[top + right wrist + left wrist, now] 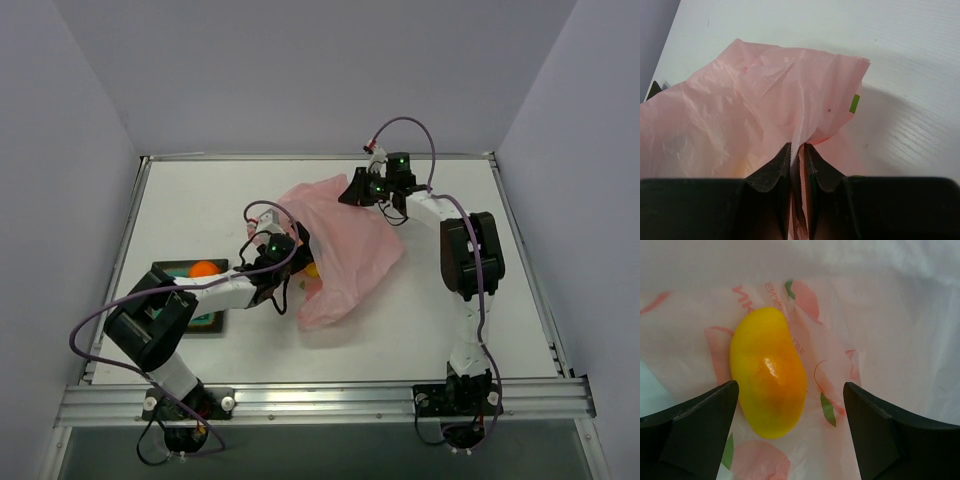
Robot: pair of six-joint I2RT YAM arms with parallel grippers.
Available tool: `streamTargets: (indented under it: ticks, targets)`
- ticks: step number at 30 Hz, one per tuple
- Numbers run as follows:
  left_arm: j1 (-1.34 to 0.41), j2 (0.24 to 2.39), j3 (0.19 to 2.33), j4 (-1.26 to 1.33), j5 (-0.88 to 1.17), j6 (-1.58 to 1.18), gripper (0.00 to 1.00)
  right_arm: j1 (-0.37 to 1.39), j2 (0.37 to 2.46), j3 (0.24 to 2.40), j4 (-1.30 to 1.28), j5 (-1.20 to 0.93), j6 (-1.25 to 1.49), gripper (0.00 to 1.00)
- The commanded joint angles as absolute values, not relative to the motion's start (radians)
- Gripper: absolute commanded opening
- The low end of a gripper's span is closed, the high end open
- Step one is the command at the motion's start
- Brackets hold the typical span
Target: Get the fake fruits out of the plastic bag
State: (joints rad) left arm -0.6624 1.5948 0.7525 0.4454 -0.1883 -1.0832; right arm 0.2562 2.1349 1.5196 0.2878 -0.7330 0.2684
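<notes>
Where the left gripper [790,390] stands: inside the mouth of the bag [880,315], jaws wide apart, yellow fruit [769,372] lying between them, untouched.
Risk, near: closing on the glossy fruit could pinch the thin film beneath it, or squirt the fruit aside.
Risk, far: the right gripper [797,152], clamped shut on the bag's far edge, may lose the slippery film, and the mouth would sag over the left gripper.
Count, near left: one tray [163,268], one orange ball [205,268] on it, outside the bag.
Count, middle: one yellow fruit seen inside the bag; whether there are others cannot be told.
Count, far: one bag.
</notes>
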Motion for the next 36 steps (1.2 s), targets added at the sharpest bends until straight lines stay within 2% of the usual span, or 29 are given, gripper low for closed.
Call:
streamTargets:
  ticks: [1, 8, 14, 18, 20, 21, 22, 26, 32, 36]
  targets:
    - [-0.687, 1.631, 0.844, 0.377, -0.222, -1.089, 0.84, 0.261, 2.077, 1.508, 0.311, -0.752, 0.262, 0.11]
    - [-0.712, 1.713, 0.939, 0.284, -0.31, -1.06, 0.82, 0.268, 2.06, 1.48, 0.362, -0.767, 0.285, 0.11]
    - [-0.726, 1.785, 0.977, 0.229, -0.365, -1.034, 0.73, 0.267, 2.048, 1.453, 0.405, -0.788, 0.302, 0.11]
    - [-0.73, 1.818, 0.985, 0.213, -0.382, -1.028, 0.62, 0.265, 2.042, 1.43, 0.459, -0.804, 0.33, 0.11]
    - [-0.732, 1.815, 0.983, 0.21, -0.39, -1.023, 0.53, 0.265, 2.042, 1.425, 0.469, -0.808, 0.331, 0.11]
    - [-0.732, 1.796, 0.967, 0.221, -0.39, -1.023, 0.49, 0.264, 2.043, 1.424, 0.475, -0.813, 0.337, 0.11]
    - [-0.732, 1.784, 0.959, 0.247, -0.377, -1.016, 0.4, 0.261, 2.043, 1.422, 0.48, -0.818, 0.339, 0.11]
    - [-0.735, 1.701, 0.943, 0.252, -0.347, -1.011, 0.29, 0.245, 2.046, 1.422, 0.515, -0.839, 0.351, 0.11]
    - [-0.732, 1.494, 0.92, 0.183, -0.324, -0.933, 0.25, 0.212, 2.066, 1.41, 0.63, -0.865, 0.419, 0.11]
    - [-0.703, 1.358, 0.881, 0.08, -0.302, -0.9, 0.24, 0.196, 2.1, 1.37, 0.833, -0.903, 0.563, 0.1]
